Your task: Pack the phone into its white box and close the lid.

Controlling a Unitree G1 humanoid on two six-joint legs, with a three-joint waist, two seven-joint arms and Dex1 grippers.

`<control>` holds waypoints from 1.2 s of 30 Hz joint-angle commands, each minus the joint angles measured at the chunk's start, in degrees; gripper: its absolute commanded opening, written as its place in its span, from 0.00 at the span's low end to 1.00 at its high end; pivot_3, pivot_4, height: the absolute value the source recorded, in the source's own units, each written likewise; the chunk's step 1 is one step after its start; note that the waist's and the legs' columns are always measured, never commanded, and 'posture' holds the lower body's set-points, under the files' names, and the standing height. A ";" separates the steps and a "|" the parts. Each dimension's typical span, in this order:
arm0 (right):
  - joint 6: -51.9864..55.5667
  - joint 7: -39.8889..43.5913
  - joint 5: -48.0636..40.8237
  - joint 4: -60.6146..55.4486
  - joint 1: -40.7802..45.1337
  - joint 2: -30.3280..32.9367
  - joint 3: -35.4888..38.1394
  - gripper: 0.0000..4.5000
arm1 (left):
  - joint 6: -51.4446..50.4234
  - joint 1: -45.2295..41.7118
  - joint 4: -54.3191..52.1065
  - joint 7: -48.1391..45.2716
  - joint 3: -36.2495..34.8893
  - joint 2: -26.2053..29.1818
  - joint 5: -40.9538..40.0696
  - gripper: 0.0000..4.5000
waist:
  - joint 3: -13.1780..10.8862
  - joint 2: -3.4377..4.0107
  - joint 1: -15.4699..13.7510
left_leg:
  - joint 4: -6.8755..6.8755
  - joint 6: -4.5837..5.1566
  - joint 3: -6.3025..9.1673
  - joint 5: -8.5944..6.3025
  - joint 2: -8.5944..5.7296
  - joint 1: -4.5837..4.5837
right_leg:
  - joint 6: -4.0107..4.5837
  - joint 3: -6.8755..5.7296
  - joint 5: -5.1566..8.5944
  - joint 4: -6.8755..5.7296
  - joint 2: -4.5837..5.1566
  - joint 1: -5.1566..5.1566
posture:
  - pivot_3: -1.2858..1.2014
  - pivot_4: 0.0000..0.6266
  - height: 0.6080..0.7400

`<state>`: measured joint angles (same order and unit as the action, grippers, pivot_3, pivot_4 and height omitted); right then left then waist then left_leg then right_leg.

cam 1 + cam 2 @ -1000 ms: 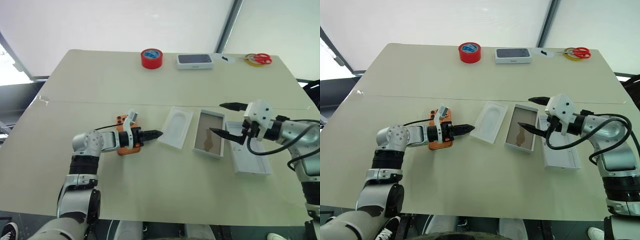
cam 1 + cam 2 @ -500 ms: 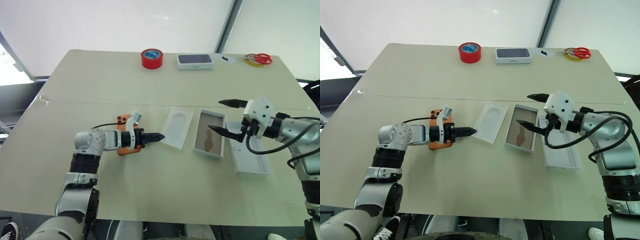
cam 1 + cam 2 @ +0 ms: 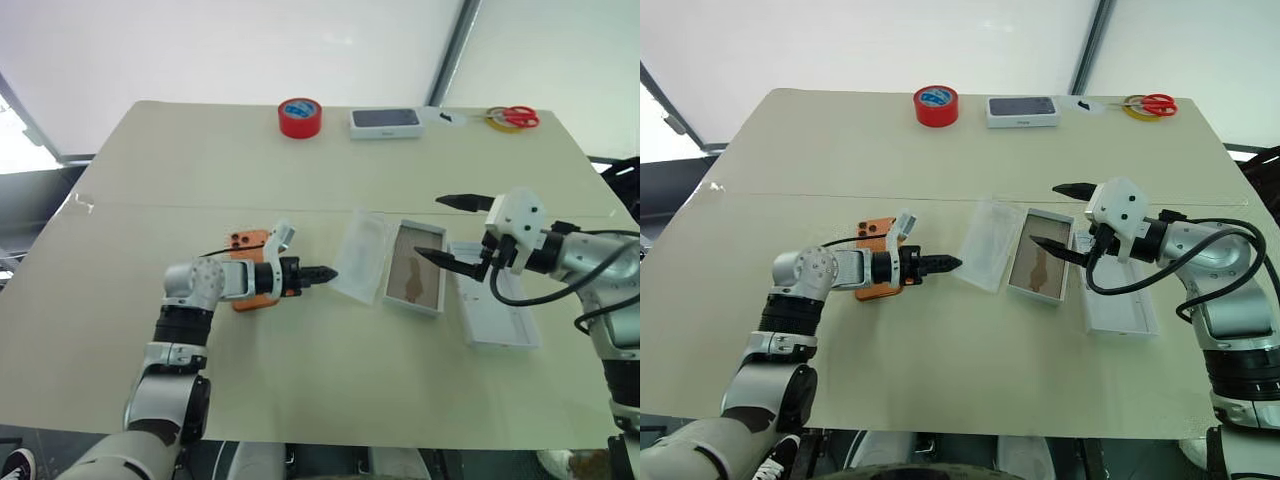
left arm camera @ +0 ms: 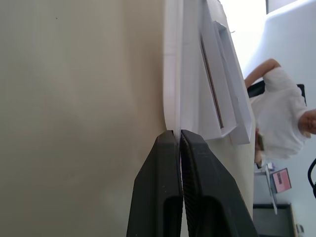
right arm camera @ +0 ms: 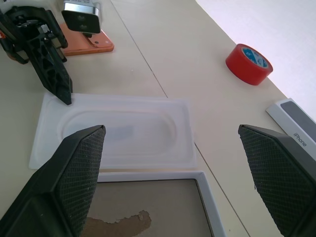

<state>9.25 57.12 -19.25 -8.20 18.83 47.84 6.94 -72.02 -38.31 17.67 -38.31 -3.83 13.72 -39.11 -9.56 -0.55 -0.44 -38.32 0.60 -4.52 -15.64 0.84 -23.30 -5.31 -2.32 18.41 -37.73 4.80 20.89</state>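
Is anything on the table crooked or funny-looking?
Yes. The thin white insert beside the white box lies askew, one long edge lifted off the table where the left tool, shut, meets it. The box floor has a dark smudge. The phone is not in the box yet.

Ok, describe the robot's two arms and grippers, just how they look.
Both arms are built of silver-grey rounded segments with black joints. The left gripper has two tapering black fingers on a black base, a small white block above the wrist and a thin black cable. The right gripper has long, pointed black fingers with a crosshatched texture, a chunky white housing behind them, and thick black cables looping alongside.
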 commanded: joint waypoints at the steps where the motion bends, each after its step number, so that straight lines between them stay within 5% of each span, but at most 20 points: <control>1: -0.81 -0.28 -0.15 -1.86 0.52 0.61 1.58 1.00 | -1.14 0.45 1.38 1.06 -2.12 0.84 -0.08 0.01 | 0.00 -0.01 -0.01 | 0.00 0.00 0.00 0.00 0.00 -0.01 | 0.00 0.00 0.00 0.00 0.00 0.02 | 0.52 0.24 0.92; 10: 6.35 1.89 -5.35 -11.24 -6.45 -0.37 -1.90 1.00 | -1.28 0.28 -5.49 6.17 -14.65 -0.24 -6.88 0.01 | -0.05 -0.08 0.19 | 0.07 -0.04 0.00 0.03 0.05 -0.15 | 0.00 0.01 0.00 0.01 -0.02 0.20 | 0.52 0.24 0.92; 21: -0.06 2.75 9.80 -5.65 -9.24 2.51 -13.28 1.00 | -2.48 5.25 -20.18 13.31 -22.41 -2.09 -15.85 0.01 | -0.06 -0.09 -0.19 | -0.01 -0.05 0.04 0.02 -0.02 -0.14 | 0.00 0.00 0.00 0.04 0.03 0.10 | 0.52 0.24 0.92; 24: -0.93 3.99 10.78 -3.80 -8.81 3.25 -13.19 0.80 | -3.06 7.61 -22.99 15.02 -23.26 -2.33 -18.20 0.00 | -0.05 -0.09 -0.15 | 0.02 -0.06 0.04 0.03 0.01 -0.14 | 0.00 0.00 0.00 0.04 -0.01 0.12 | 0.52 0.24 0.92; 31: 0.30 5.47 11.51 -2.42 -7.73 2.26 -14.45 0.01 | -3.07 13.67 -29.36 16.20 -20.32 -1.73 -21.08 0.00 | -0.06 -0.11 -0.29 | 0.01 -0.06 0.05 0.03 0.01 -0.10 | 0.00 0.00 0.00 0.08 0.00 0.06 | 0.52 0.24 0.92; 36: 2.08 5.53 13.06 -2.78 -6.84 0.96 -17.34 0.01 | -1.11 14.22 -29.30 16.62 -20.07 -0.25 -21.10 0.00 | -0.05 -0.11 -0.16 | 0.01 -0.08 0.08 0.04 0.01 -0.08 | 0.01 -0.01 0.00 0.09 -0.02 0.02 | 0.52 0.24 0.92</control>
<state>10.86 62.33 -5.98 -9.89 11.97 49.76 -9.09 -74.45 -24.08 -9.78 -21.89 -23.49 13.36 -58.31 -9.61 -0.66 -0.60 -38.30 0.52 -4.43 -15.60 0.87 -23.37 -5.31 -2.34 18.42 -37.61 4.76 20.89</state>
